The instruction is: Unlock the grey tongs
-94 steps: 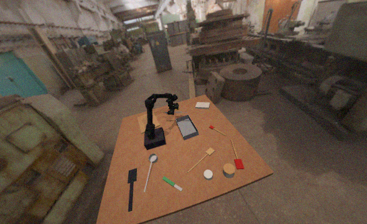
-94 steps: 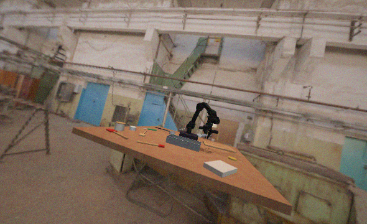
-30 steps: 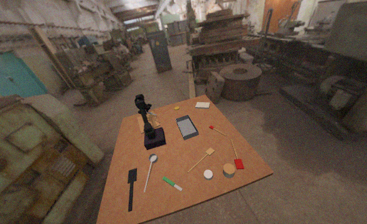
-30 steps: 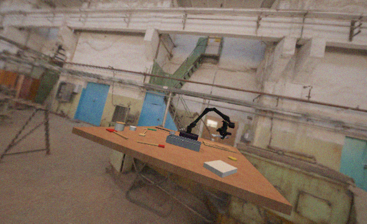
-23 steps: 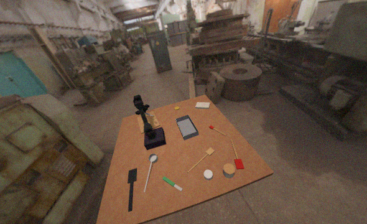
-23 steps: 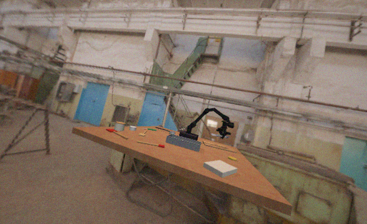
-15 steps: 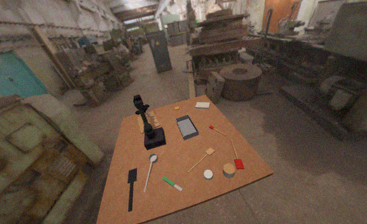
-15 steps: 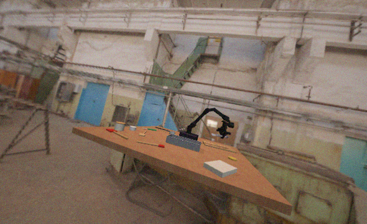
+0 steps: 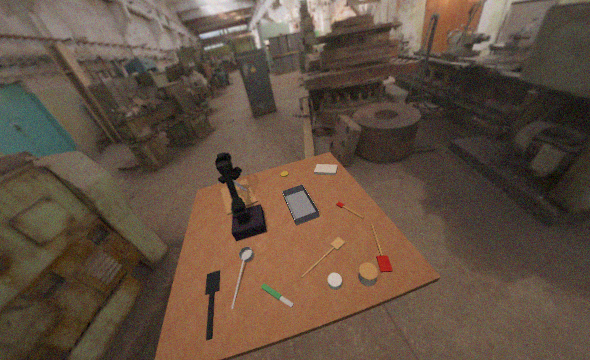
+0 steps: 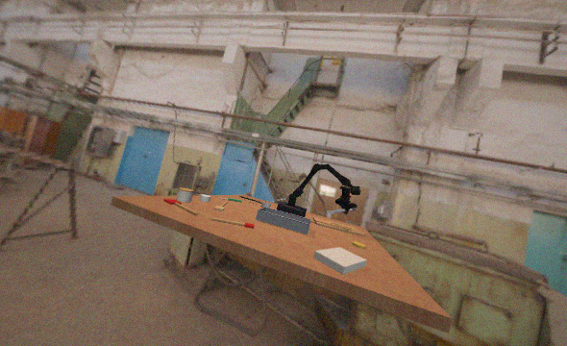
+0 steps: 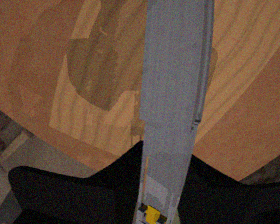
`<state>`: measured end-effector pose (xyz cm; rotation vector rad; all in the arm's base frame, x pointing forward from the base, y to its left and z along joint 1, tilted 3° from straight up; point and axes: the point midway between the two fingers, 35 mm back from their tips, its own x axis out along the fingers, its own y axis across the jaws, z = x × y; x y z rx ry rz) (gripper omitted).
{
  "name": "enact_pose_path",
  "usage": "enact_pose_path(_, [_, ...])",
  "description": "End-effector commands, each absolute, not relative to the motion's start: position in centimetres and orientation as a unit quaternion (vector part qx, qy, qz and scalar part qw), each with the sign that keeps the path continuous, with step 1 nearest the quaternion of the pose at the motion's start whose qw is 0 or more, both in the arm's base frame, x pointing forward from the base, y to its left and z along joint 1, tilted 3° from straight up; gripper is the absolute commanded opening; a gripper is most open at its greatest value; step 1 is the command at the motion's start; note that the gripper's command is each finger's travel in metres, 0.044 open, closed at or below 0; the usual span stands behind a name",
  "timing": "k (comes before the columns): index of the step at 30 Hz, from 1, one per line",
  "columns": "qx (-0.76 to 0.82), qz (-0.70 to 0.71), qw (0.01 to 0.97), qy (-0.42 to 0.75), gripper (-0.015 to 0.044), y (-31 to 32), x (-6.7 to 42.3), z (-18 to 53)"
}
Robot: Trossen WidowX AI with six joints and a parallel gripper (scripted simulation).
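The grey tongs (image 9: 242, 186) (image 10: 334, 211) (image 11: 175, 65) are held in the air, roughly level, their arms close together. A small yellow part (image 11: 152, 215) shows at their near end in the wrist view. My gripper (image 11: 156, 147) (image 10: 346, 209) is shut on the tongs, one black finger on each side. It is above the wooden board (image 9: 226, 199) (image 10: 343, 227) (image 11: 66, 112), behind the arm's base. The tongs cover part of the board in the wrist view. The roasting tin (image 9: 300, 204) (image 10: 283, 221) stands apart from them, with nothing across it.
A yellow disc (image 9: 284, 174) (image 10: 358, 244) and a white block (image 9: 325, 169) (image 10: 340, 259) lie beyond the tin. A red-headed tool (image 9: 350, 209) lies beside it. A black spatula (image 9: 213, 284), a ladle (image 9: 246, 255) and a green marker (image 9: 271, 291) lie on the near side.
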<state>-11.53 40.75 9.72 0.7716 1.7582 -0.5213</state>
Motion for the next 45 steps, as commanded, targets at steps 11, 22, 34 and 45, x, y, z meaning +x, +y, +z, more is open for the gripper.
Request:
enact_pose_path(11, [0.361,-0.184,0.407,0.819,-0.0150,41.3,-11.1,12.2])
enact_pose_path(22, [0.372,-0.139,0.310,0.864,-0.0150,40.7,-10.5,14.3])
enact_pose_path(34, [0.369,-0.073,0.215,0.901,-0.0150,38.7,-9.8,16.7])
enact_pose_path(45, [0.359,-0.024,0.164,0.918,-0.0150,36.8,-9.4,18.1])
